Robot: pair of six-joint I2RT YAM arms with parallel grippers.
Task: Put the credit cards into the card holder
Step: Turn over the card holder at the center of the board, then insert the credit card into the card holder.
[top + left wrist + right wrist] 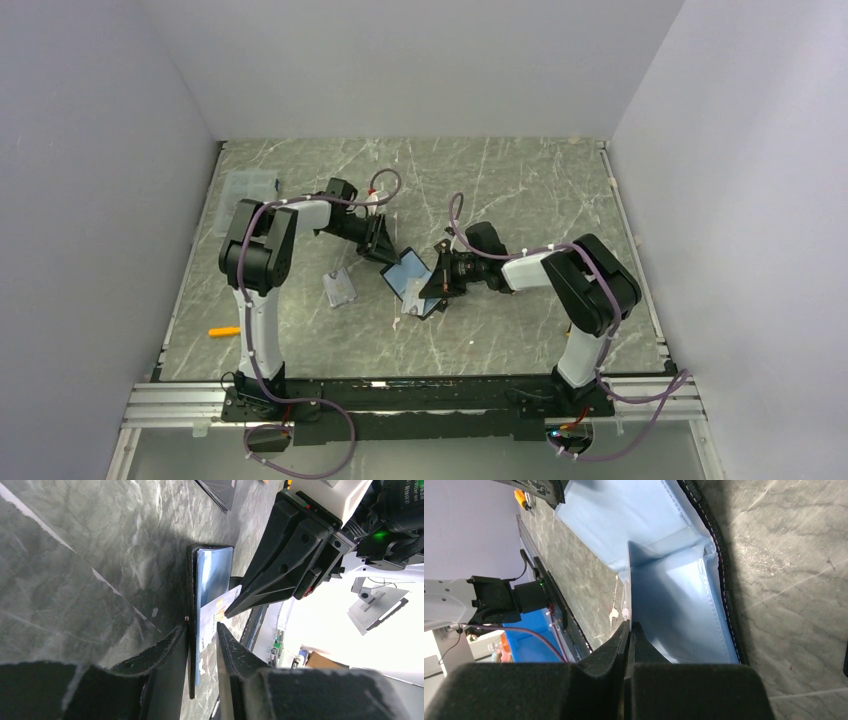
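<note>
The card holder point(408, 272) lies open at mid-table, black outside with shiny bluish pockets point(674, 605). My left gripper point(201, 626) straddles its edge point(214, 572). One finger lies against the black cover, and the other stands slightly off the blue lining, so the jaws are open. My right gripper point(629, 623) is shut on a thin credit card point(628, 585), seen edge-on at the pocket. In the left wrist view that card point(216, 615) is pale with orange print, and it sits at the right gripper's tips point(229, 614). In the top view the two grippers point(383, 250) point(437, 283) face each other across the holder.
A small pale grey card lies left of the holder. A clear plastic box point(248, 187) sits at the back left. An orange item point(224, 331) lies near the front left. A flat black stack point(218, 492) lies past the holder. Walls close in the table's sides.
</note>
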